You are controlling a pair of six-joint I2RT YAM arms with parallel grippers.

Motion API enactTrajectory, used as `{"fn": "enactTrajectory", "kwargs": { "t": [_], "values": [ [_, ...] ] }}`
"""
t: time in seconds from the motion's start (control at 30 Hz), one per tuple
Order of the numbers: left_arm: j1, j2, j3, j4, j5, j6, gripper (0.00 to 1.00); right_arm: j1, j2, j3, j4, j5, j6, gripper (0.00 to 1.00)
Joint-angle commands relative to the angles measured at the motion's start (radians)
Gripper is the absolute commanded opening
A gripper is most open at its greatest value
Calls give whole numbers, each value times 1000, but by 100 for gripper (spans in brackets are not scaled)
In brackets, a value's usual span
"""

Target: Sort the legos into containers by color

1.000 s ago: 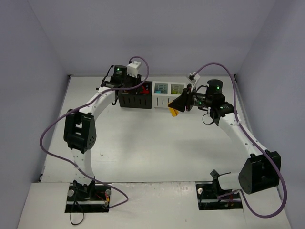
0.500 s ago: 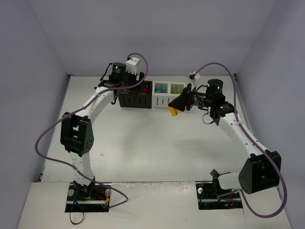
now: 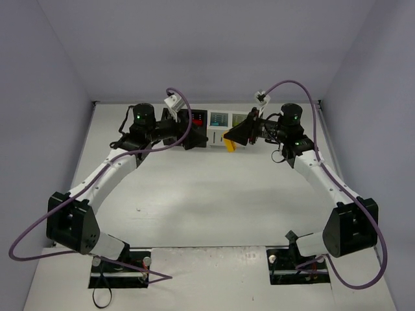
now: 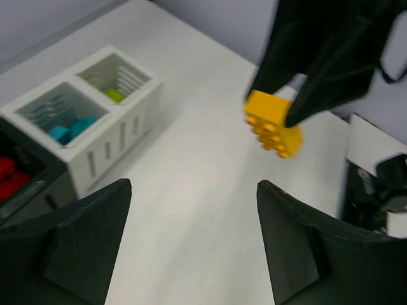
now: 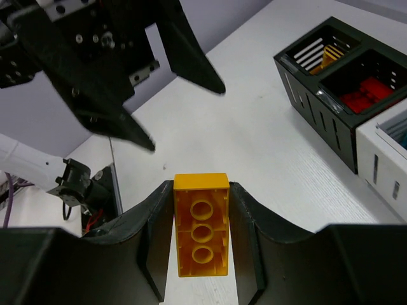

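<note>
The left gripper [image 4: 194, 187] has just opened wide and empty at the left end of the containers [image 4: 111, 143], its delivery likely done, while the right gripper [image 5: 201, 190] stays clamped on a yellow brick [image 5: 201, 238] just near the row.

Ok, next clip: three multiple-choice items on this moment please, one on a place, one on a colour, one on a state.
1. Where are the red bricks? A outside the bins; B in a black bin; C in a white one.
2. What colour is the brick in the right fingers? A green; B teal; C yellow.
3. The left fingers are: A open, empty; B shut on a brick; C shut, empty.
B: red shows inside black walls. C: it is yellow in both wrist views. A: wide gap, nothing in it.
</note>
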Motion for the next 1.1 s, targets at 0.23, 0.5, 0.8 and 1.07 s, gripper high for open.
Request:
{"fn": "enactTrajectory", "kwargs": {
  "t": [0.23,0.5,0.8,1.07],
  "values": [
    [-112,-60,-33,170,196,-37,73,91,35,120,174,-122,64,0],
    [-117,-65,-75,334,133,-153,73,119,19,94,201,-121,83,0],
    [-117,-26,-98,482,174,-277,55,125,-3,74,212,-121,94,0],
    [-118,-25,-138,529,196,-314,18,127,-12,57,221,-121,87,0]
  ]
}}
